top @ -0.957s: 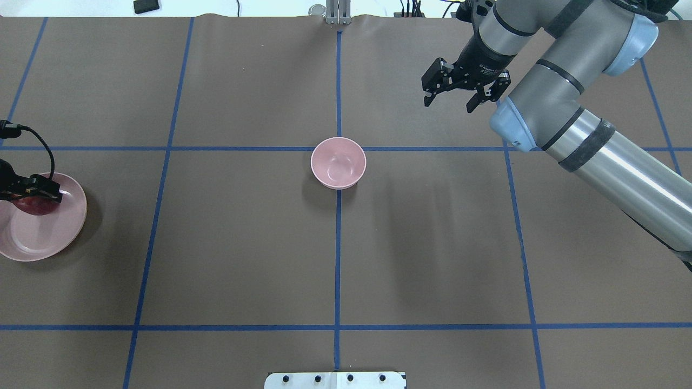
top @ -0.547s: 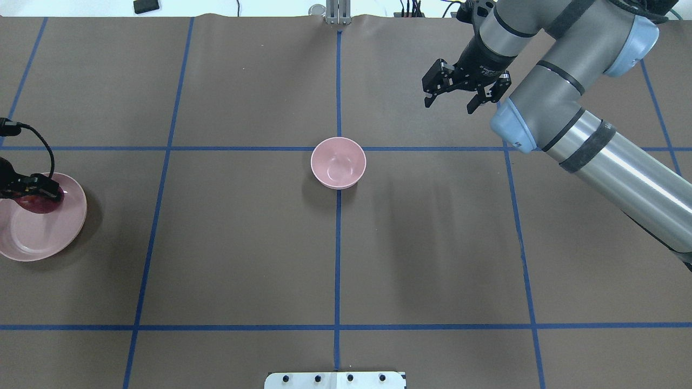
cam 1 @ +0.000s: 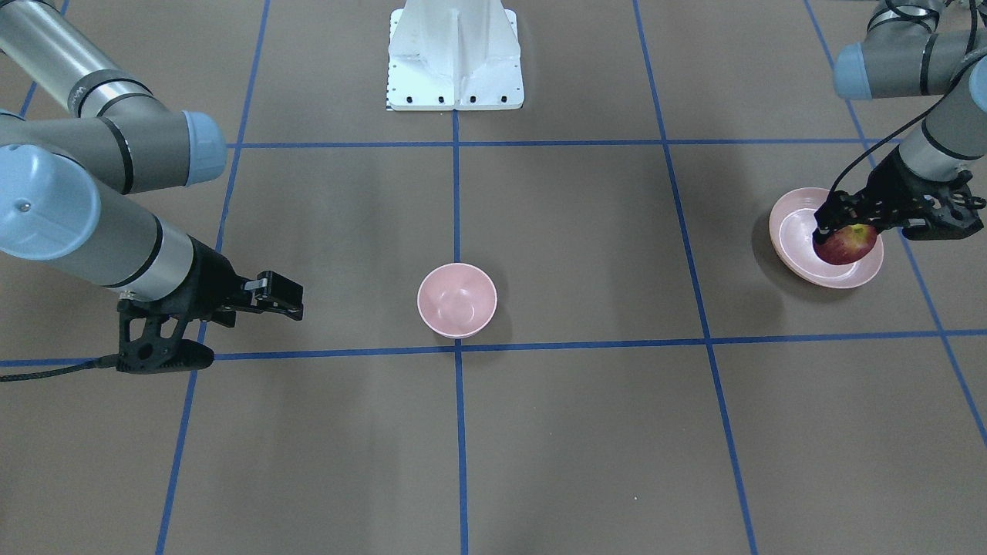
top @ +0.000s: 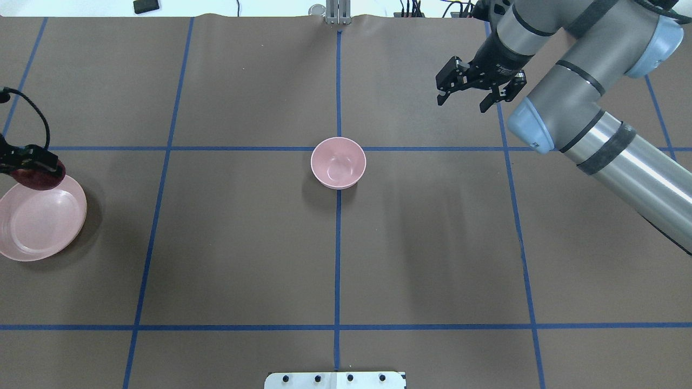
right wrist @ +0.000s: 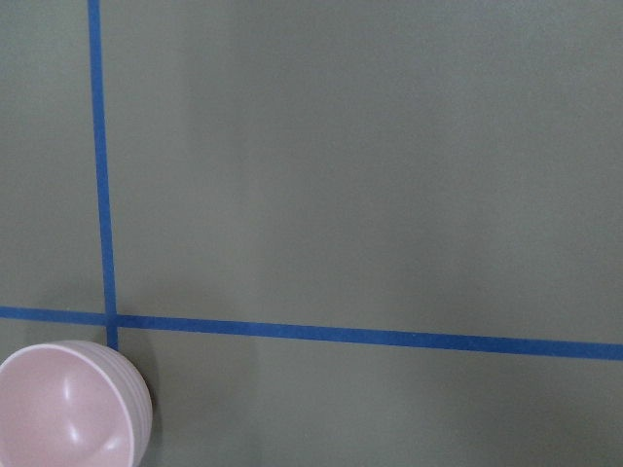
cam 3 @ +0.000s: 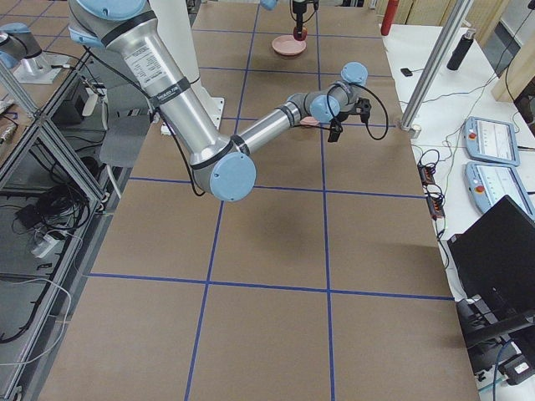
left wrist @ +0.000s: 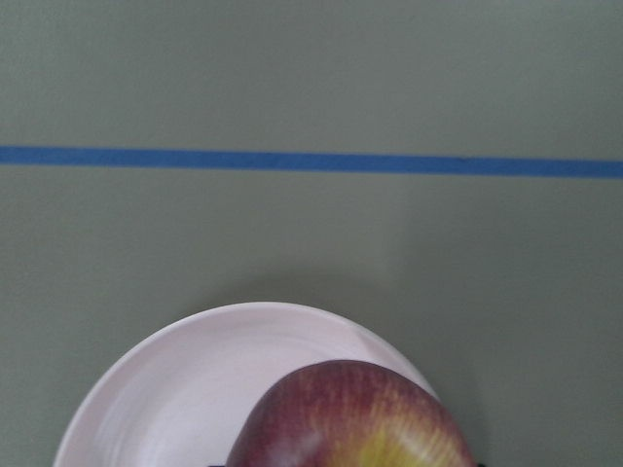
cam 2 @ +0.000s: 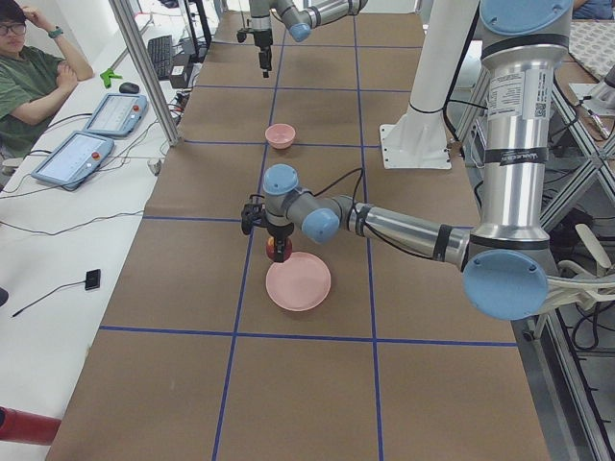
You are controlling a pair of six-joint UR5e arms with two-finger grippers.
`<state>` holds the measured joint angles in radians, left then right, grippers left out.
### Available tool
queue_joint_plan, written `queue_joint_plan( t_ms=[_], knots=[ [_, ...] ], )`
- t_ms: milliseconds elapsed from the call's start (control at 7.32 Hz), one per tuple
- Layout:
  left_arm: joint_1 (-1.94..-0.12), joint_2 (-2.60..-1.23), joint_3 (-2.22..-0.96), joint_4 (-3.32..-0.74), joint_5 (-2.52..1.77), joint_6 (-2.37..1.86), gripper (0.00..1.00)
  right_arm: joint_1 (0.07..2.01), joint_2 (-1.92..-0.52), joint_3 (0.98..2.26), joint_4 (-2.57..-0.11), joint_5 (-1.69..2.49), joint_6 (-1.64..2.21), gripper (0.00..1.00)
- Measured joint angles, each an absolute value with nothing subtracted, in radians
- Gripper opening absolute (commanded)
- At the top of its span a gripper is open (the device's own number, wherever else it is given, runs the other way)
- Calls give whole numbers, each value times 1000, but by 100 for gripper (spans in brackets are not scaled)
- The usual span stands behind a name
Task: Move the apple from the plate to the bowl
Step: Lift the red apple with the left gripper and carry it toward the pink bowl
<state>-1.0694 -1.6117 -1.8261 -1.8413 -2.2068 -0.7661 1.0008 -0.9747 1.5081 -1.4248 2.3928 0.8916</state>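
Brown paper covers the table [top: 243,259], marked into big squares by blue tape [top: 337,270]. At its left end, in the exterior left view, a person [cam 2: 27,77] sits beside a white bench.

From the overhead view's right edge the right arm [top: 621,156] slants in over the far right squares. The left arm [cam 2: 404,226] stretches out low toward the table's left end.

Near the left edge of the overhead view lies the plate [top: 32,232], its flat centre bare. The bowl [top: 338,162] stands at the middle tape crossing, well apart from the plate, with nothing in it.

The apple [cam 1: 847,245] is pinched from above by the left gripper [cam 1: 850,228], whose fingers press on its sides. It hangs over the plate's far part and is raised well clear of the dish. The left wrist view shows its red skin and a yellow-green patch in front of the plate's rim.

The right gripper [top: 463,105] hangs with its fingers spread and nothing between them, over bare paper beyond and to the right of the bowl. Its wrist view catches most of the bowl in the lower left corner.
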Motion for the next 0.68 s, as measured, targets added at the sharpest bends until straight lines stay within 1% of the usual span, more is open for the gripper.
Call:
queue_joint_plan(
  t_ms=[137, 273, 410, 683],
  knots=[
    [-1061, -1700, -1857, -1742, -2209, -805, 0, 1028, -1006, 1520, -1426, 2395, 871, 100],
    [-1025, -1812, -1861, -1685, -2209, -907, 0, 1052, -1032, 1528, -1428, 2395, 848, 100],
    [-969, -1931, -1838, -1661, -2208, -1034, 0, 1067, -1053, 1533, -1433, 2391, 827, 100],
    [-864, -2163, -1712, -1654, -2204, -1238, 0, 1090, -1073, 1545, -1520, 2355, 718, 100]
  ],
)
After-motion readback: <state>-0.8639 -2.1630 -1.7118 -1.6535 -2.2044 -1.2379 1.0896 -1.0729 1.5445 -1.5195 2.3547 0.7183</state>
